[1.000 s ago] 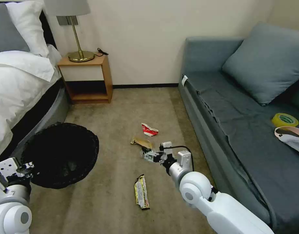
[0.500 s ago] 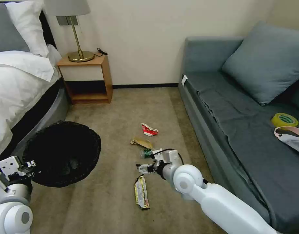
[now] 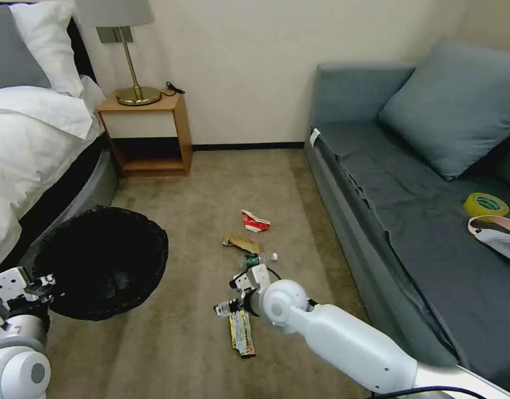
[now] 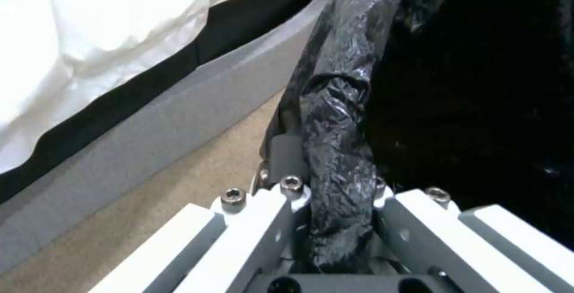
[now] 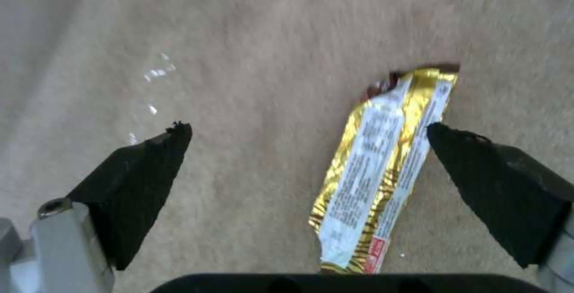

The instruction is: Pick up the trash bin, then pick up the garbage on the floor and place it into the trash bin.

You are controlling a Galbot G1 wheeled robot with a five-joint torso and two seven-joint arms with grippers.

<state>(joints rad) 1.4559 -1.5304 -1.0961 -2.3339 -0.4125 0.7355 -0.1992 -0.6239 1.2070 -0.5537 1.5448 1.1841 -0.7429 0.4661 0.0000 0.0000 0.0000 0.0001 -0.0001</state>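
My left gripper [image 4: 335,221] pinches the trash bin [image 3: 102,260] rim; right gripper [image 5: 308,149] is spread above the wrapper [image 5: 383,163], off-centre, so closing could miss.

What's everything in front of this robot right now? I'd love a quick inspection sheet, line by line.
Surface: beige carpet floor.
Trash bin: black-lined trash bin beside the bed, its rim clamped in the left gripper.
Garbage: gold snack wrapper, small bottle, brown paper and red-and-white carton, all lying on the carpet.
Clutter: yellow tape roll on the sofa.
Grippers: left shut on the bin rim; right gripper open above the wrapper, which lies near one fingertip.
Cables: black cable on the nightstand.
Surroundings: bed, lamp, wall.
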